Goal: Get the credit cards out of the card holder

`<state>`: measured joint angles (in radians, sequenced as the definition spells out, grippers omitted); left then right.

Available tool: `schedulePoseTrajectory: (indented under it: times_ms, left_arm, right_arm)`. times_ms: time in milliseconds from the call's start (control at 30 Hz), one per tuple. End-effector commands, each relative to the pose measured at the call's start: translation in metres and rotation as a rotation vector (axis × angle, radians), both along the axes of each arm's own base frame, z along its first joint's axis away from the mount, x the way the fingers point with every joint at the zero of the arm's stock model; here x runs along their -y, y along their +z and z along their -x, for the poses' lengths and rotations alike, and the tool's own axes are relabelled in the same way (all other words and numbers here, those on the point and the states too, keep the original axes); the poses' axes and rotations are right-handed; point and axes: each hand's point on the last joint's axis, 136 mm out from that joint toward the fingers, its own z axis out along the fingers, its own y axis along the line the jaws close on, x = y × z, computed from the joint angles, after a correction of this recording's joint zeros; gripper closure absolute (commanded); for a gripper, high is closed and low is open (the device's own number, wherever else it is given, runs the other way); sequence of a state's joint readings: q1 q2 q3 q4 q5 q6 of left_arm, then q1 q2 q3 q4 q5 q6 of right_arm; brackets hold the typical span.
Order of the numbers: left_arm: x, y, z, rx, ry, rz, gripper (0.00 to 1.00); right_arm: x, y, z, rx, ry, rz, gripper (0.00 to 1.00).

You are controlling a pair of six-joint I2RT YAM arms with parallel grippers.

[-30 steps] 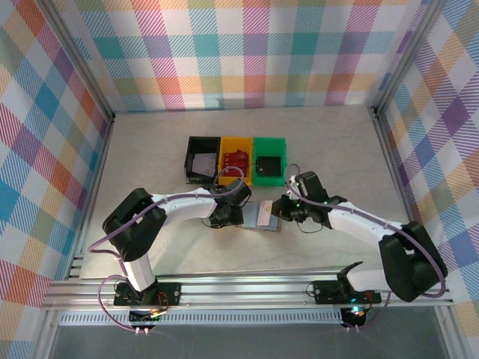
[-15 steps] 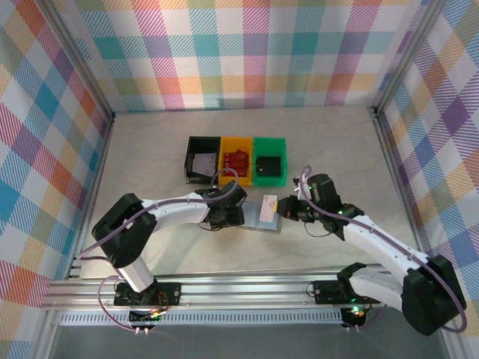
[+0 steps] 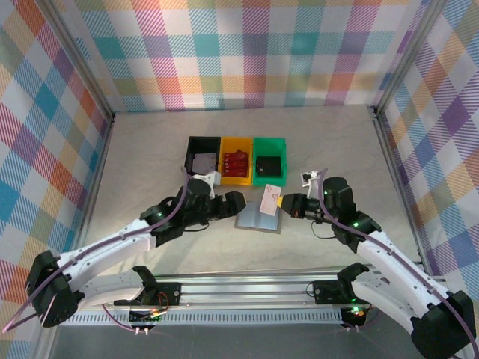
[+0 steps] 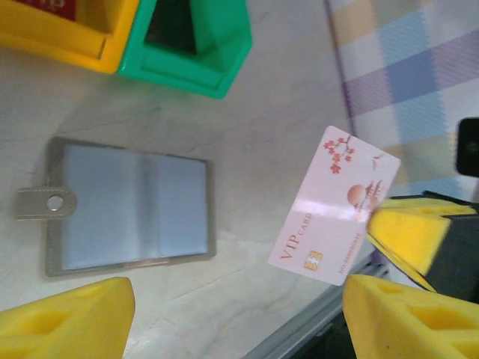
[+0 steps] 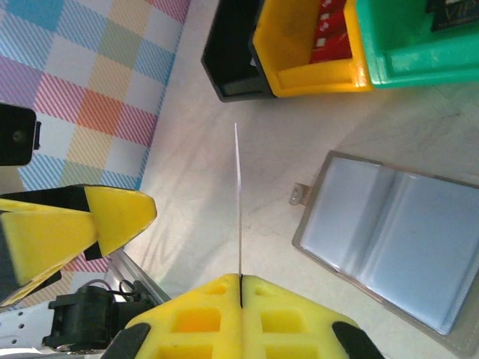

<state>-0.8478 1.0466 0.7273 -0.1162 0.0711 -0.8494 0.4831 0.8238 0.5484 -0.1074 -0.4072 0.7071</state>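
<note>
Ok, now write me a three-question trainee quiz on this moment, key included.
1. True or false: the card holder lies open and flat on the table.
2. Which gripper is shut on the white VIP card, left or right?
3. In the top view, which bin stands in the middle of the row? A) black B) yellow C) green

Key:
1. True.
2. The right gripper; the left gripper is open and holds nothing.
3. B, the yellow bin.
</note>
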Motion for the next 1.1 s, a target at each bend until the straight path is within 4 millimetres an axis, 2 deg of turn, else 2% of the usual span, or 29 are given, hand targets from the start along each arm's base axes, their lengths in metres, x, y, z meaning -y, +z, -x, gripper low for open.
schedulePoseTrajectory:
  times_ms: [0,233,467,600,867,1067]
  left_arm:
    - [0.004,0.003,0.002,0.009,0.017,0.134,0.26]
    - [0.013,0.008,0.009,0.057,0.028,0.294,0.26]
    - [0.039,0.034,0.012,0.13,0.002,0.449,0.26]
    - [0.054,0.041,0.013,0.133,-0.015,0.523,0.27]
    - [0.069,0.046,0.007,0.15,-0.005,0.583,0.27]
    - [0.076,0.059,0.002,0.174,0.001,0.649,0.3]
  right_arm:
    - [-0.002,0.015,0.0,0.028,0.002,-0.065,1.0]
    - [-0.006,0.032,-0.004,0.039,-0.004,-0.122,1.0]
    - [-0.01,0.042,-0.01,0.013,-0.027,-0.219,1.0]
    - [-0.012,0.046,-0.013,0.002,-0.042,-0.274,1.0]
    - [-0.013,0.059,-0.015,0.027,-0.051,-0.332,1.0]
    - [-0.014,0.058,-0.015,0.017,-0.057,-0.347,1.0]
